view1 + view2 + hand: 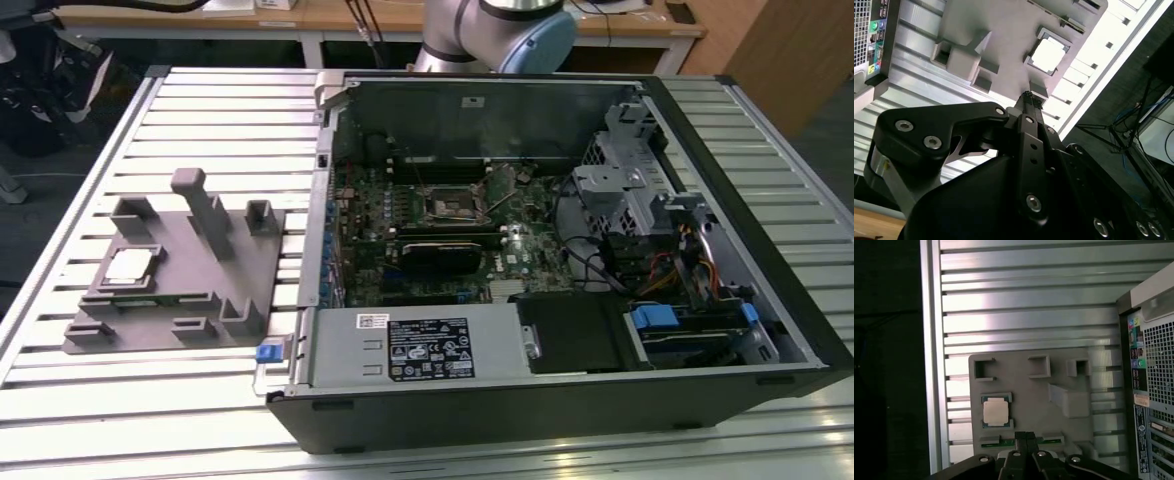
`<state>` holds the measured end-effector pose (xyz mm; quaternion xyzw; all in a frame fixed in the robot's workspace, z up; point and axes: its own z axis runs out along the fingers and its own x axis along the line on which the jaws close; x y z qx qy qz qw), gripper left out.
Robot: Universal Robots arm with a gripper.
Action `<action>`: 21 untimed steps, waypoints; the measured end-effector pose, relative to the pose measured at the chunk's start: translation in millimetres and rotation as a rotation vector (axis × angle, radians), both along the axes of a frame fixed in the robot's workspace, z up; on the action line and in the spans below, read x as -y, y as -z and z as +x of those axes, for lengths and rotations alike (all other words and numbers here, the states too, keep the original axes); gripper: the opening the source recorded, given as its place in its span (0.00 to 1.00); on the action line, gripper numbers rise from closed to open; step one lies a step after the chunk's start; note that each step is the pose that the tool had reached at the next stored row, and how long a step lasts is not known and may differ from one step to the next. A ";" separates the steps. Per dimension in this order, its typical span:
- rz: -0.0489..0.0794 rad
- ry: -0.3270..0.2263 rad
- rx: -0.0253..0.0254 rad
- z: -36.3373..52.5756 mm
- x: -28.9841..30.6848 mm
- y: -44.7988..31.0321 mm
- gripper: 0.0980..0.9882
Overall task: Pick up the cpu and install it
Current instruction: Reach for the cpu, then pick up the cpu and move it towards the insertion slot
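While the cpu [995,411] lies flat (lid up), fingers [1030,111] hang closed

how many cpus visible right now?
1. The cpu lies in a recess of the grey fixture, at the exterior view's left of the open computer case; both wrist views show it too. Others could be hidden inside the case.

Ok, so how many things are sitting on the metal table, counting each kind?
cpu: 1
grey fixture: 1
open computer case: 1
memory module: 1
Total: 4
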<state>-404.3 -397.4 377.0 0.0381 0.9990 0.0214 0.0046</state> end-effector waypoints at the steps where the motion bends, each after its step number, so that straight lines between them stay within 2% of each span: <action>1: 0.000 0.000 0.0001 -2.1 0.0 0.2 0.01; 12: 0.000 0.000 -0.0001 -26.0 0.0 1.6 0.01; 18: 0.000 0.000 -0.0012 -31.6 0.1 2.7 0.01; 21: 0.000 0.000 -0.0039 -31.8 0.0 3.7 0.01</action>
